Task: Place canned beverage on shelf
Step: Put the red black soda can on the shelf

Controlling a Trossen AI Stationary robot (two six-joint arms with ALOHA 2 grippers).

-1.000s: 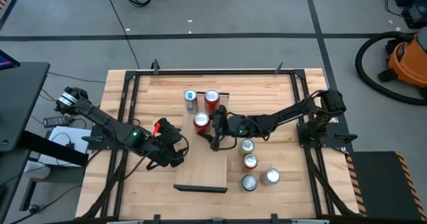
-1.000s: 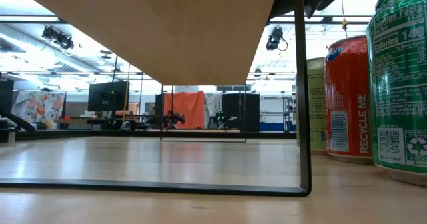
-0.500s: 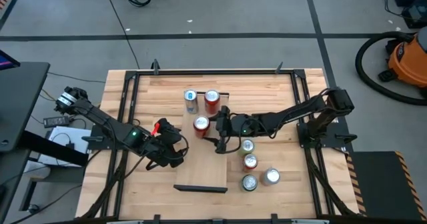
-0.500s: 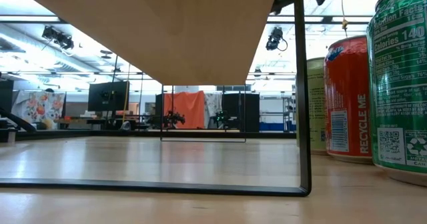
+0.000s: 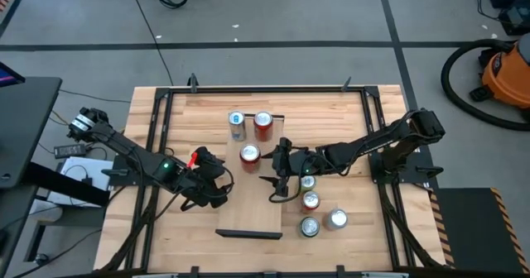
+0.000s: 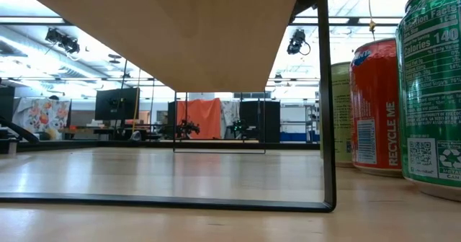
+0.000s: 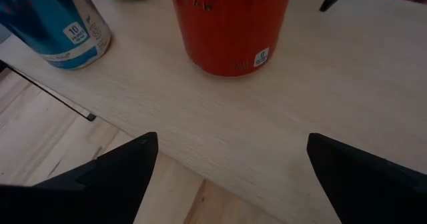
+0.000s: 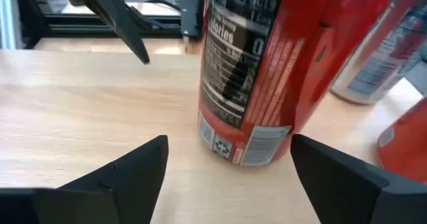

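Left gripper (image 5: 217, 181) waits, fingers spread, beside the shelf (image 5: 252, 208). Three cans stand on that plank, the nearest a red can (image 5: 249, 155). Right gripper (image 5: 276, 179) hovers open beside it, holding nothing.

shelf (image 5: 251, 191): three cans (image 5: 249, 153) on far end | four cans (image 5: 310, 200) right, on table (image 5: 348, 121)

The right gripper (image 5: 277, 180) pulled back from the red can (image 5: 249, 154) on the shelf (image 5: 250, 213), sliding toward the shelf's right edge and the cans (image 5: 308, 181) standing on the table. Its fingers stood apart, clear of the can. The right arm's elbow drew outward to the right.
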